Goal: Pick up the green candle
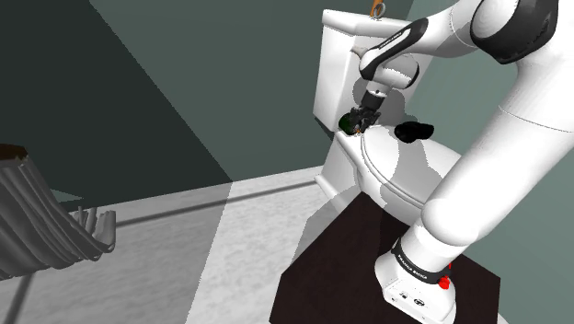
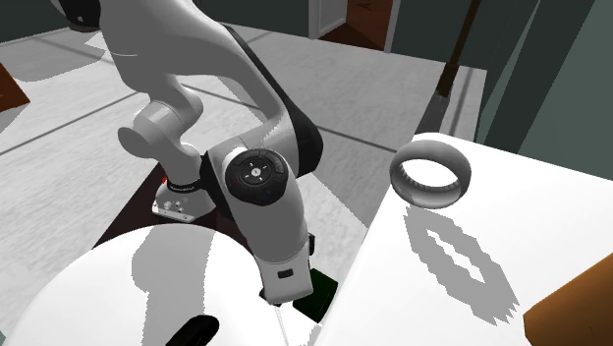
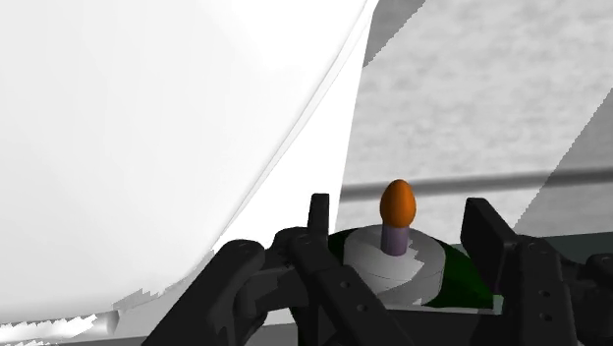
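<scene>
The green candle point(image 3: 450, 280) has a dark green base, a grey body and an orange flame-shaped tip. It sits between my black fingers point(image 3: 320, 234), which stand open on both sides. My gripper point(image 3: 398, 258) is open around it. In the shoulder view the gripper point(image 1: 361, 120) is around the candle point(image 1: 349, 121) at the back of the white toilet lid point(image 1: 405, 170), just in front of the tank point(image 1: 336, 64). In the second exterior view, the candle's green base point(image 2: 320, 296) shows under the hand point(image 2: 286, 280).
A black object point(image 1: 416, 132) lies on the lid beside the gripper. A grey ring point(image 2: 432, 177) rests on the tank top point(image 2: 511, 246), near a brown thing point(image 2: 575, 310). Grey draped cloth point(image 1: 37, 221) hangs at the shoulder view's left. My stand point(image 1: 340, 267) is dark.
</scene>
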